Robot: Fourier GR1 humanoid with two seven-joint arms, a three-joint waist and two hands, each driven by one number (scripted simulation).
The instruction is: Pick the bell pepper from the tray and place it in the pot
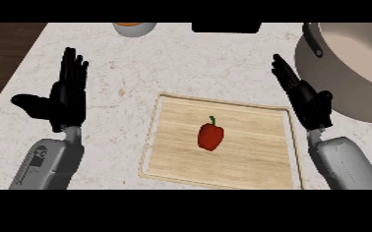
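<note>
Pepper [210, 136]: red, lying mid-tray [174, 162]
Pot [341, 78]: far right on tabletop [181, 64], well apart from pepper
Left hand [65, 96]: released, fingers straight
Right hand [309, 101]: released, beside tray

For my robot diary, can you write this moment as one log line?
stage: before pick | bell pepper: on tray | pot: right of tray | left robot hand: open | right robot hand: open

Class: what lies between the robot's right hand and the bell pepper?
In the head view, only bare wood of the tray and its right rim lie between the right hand and the bell pepper.
</note>
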